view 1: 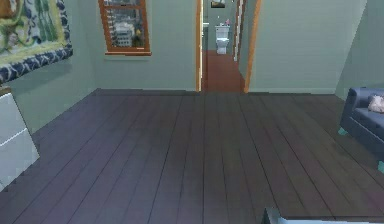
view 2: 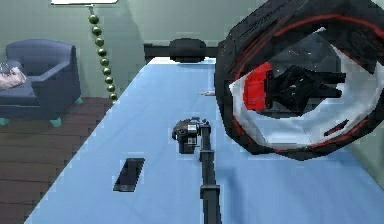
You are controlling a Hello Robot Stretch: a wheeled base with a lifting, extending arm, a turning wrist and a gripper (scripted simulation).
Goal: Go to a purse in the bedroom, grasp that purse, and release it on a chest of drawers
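Purse, I reckon, is that big round black, red and white thing (view 2: 290,90) lying on the blue bed (view 2: 150,110), near the gripper (view 2: 185,134). It looks light and soft-sided, so I'd grab the rim. The gripper has hold of nothing.

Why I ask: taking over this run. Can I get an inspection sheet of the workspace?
Surface: light blue bed top.
Job's things: large round black, red and white thing at the arm side view's right, possibly the purse.
Clutter: flat dark slab; dark pillow.
Gripper: gripper at mid-bed; it holds nothing.
Cables: nothing seen.
Surroundings: blue armchair, string of green beads, dark plank floor, doorway, framed picture.
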